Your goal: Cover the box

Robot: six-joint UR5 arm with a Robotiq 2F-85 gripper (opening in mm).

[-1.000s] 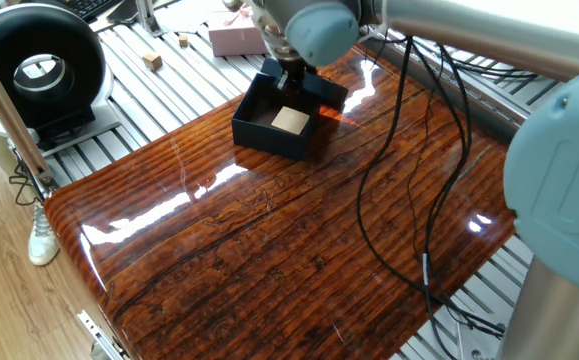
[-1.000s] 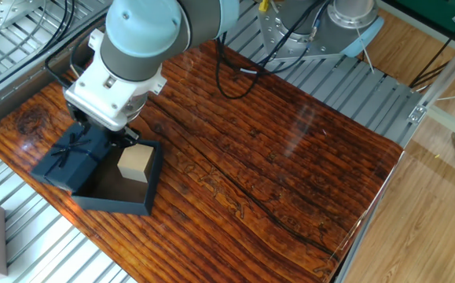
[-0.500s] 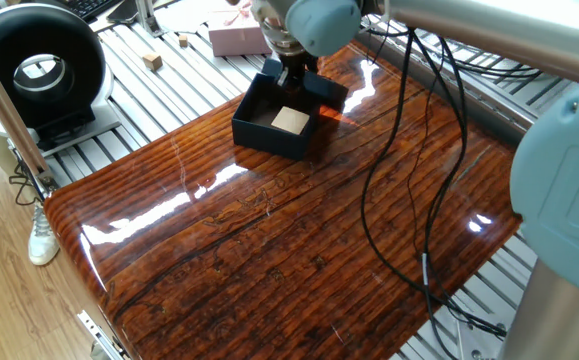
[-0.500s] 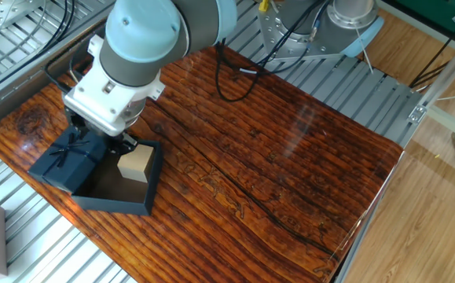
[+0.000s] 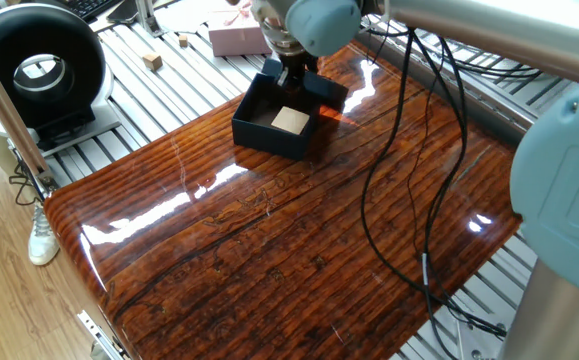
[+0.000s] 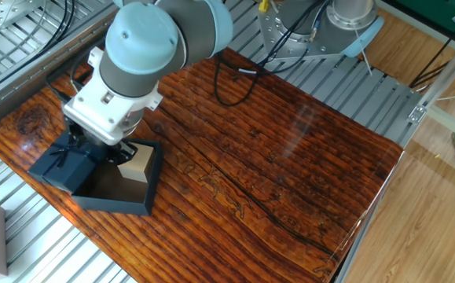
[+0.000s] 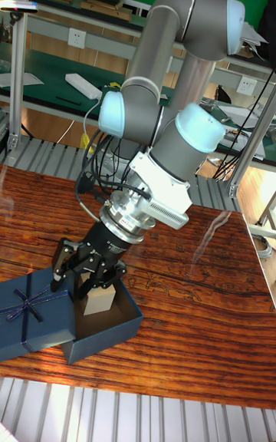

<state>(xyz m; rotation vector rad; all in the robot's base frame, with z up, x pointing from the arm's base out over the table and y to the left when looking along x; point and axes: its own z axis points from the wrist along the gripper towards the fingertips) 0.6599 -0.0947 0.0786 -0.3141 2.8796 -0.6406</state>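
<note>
The gripper (image 7: 80, 269) has shifted toward the lid (image 6: 64, 161), at left frame beside the open box (image 6: 125, 192) on the surface (image 6: 290, 157). Jaws spread, pinching nothing; lid grasp pending.

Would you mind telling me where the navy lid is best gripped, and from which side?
Grip the lid across its edge nearest the open box, coming from above. It leans tilted against the box, bow up, so the thin rim suits the two fingers. The end effector hangs open there.
</note>
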